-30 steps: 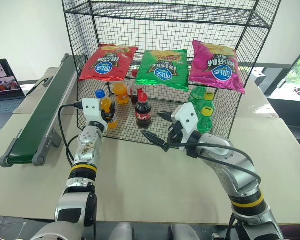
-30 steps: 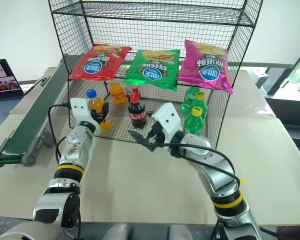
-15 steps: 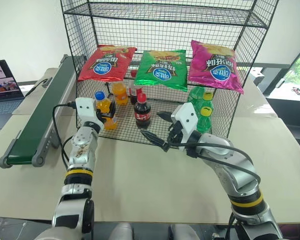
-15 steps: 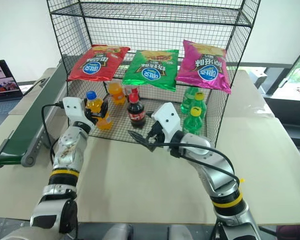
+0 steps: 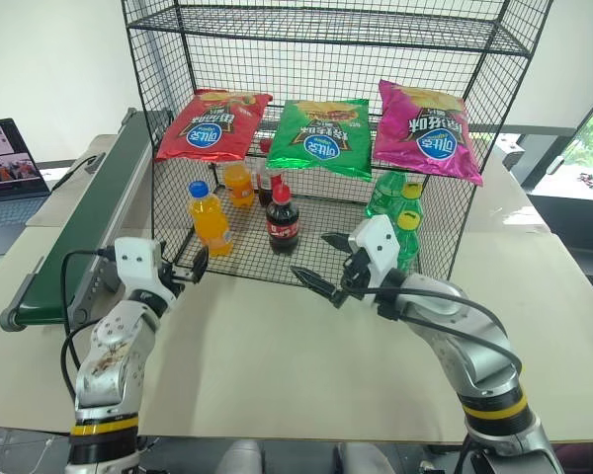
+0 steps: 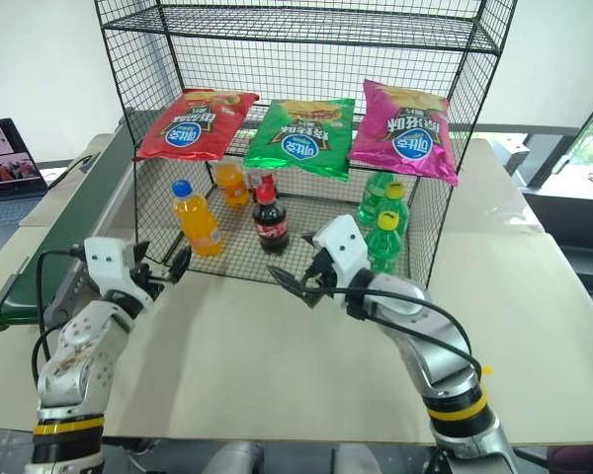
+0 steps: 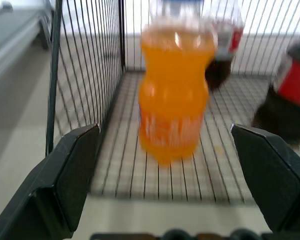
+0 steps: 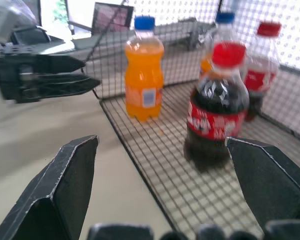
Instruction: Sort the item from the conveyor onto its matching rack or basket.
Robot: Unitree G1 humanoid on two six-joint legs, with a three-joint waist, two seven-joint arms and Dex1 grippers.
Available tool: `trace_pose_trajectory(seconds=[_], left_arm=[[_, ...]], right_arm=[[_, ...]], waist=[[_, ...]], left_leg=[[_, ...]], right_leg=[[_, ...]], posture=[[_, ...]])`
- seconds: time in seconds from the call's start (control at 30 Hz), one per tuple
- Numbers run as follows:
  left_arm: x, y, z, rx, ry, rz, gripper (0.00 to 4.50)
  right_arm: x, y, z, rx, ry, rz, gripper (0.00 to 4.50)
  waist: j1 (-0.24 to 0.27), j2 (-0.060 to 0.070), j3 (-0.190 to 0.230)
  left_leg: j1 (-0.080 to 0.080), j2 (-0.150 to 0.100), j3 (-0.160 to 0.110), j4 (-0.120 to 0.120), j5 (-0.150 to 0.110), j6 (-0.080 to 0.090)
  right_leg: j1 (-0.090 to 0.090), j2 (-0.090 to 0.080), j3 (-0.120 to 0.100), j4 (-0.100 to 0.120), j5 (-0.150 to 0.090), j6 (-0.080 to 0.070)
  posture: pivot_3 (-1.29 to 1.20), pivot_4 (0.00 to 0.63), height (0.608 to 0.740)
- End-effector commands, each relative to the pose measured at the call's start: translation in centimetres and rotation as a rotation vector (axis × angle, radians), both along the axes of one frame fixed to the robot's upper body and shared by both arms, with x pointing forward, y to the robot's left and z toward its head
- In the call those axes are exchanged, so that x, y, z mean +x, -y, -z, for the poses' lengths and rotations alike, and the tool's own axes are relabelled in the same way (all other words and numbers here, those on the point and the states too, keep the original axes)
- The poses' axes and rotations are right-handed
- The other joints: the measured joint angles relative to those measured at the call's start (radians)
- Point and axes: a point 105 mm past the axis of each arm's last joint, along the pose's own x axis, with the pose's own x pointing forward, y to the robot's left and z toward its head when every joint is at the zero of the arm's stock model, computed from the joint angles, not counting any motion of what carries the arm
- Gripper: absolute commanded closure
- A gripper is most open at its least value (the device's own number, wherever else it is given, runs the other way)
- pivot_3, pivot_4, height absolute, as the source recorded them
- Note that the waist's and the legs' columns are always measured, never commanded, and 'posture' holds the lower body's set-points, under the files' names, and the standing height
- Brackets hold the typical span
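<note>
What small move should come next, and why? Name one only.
Probably draw the left pincer a little further back from the rack and lower it towards rest. The orange soda bottle stands upright on the rack's bottom tier, next to the cola bottle. The left pincer is open and apart from it, holding nothing, so the placing looks done.

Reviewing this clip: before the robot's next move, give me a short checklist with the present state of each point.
1. Orange soda bottle stands upright on the bottom tier of the black wire rack: ok.
2. Left pincer open and holding nothing: ok.
3. Left pincer in front of the rack, apart from the bottle: ok.
4. Right pincer open and empty: ok.
5. Cola bottle beside it upright, undisturbed: ok.
6. Next item on the conveyor: none on the visible belt; its far end is hidden, cannot tell.
</note>
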Motion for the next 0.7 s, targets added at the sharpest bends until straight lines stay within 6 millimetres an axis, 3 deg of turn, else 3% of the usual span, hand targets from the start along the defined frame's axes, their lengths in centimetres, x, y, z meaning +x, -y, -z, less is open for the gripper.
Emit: trace_pose_trajectory(seconds=[0.03, 0.2, 0.4, 0.7], left_arm=[[-1.3, 1.3, -0.5, 0.062, 0.0, 0.085, 0.05], [-1.6, 2.5, 1.8, 0.108, -0.036, 0.1, 0.05], [-1.4, 3.3, 3.5, 0.089, -0.047, 0.088, 0.05], [-0.5, 3.6, 3.4, 0.061, -0.044, 0.127, 0.05]], right_arm=[[-0.3, 2.0, -0.3, 0.01, 0.083, 0.145, 0.0], [-0.9, 4.4, 2.9, -0.015, 0.08, 0.369, 0.0], [-1.7, 5.7, 4.9, -0.015, 0.048, 0.494, 0.0], [-1.8, 7.0, 5.4, -0.022, 0.053, 0.563, 0.0]], waist=[[0.003, 0.001, 0.001], [0.002, 0.002, 0.0], [-0.002, 0.003, -0.001], [0.002, 0.003, -0.001]], left_leg=[[0.0, 0.0, 0.0, 0.0, 0.0, 0.0], [0.0, 0.0, 0.001, 0.001, 0.001, -0.001], [0.0, 0.001, 0.001, 0.0, 0.0, -0.001], [0.0, 0.0, 0.001, 0.0, 0.0, -0.001]], right_leg=[[0.0, 0.0, 0.0, -0.001, 0.0, 0.0], [0.0, 0.0, 0.0, -0.001, -0.005, 0.007], [0.0, 0.001, 0.001, -0.001, -0.005, 0.007], [0.0, 0.0, 0.001, -0.001, -0.005, 0.007]], posture=[[0.0, 0.15, 0.738], [0.0, 0.15, 0.738], [0.0, 0.15, 0.738], [0.0, 0.15, 0.738]])
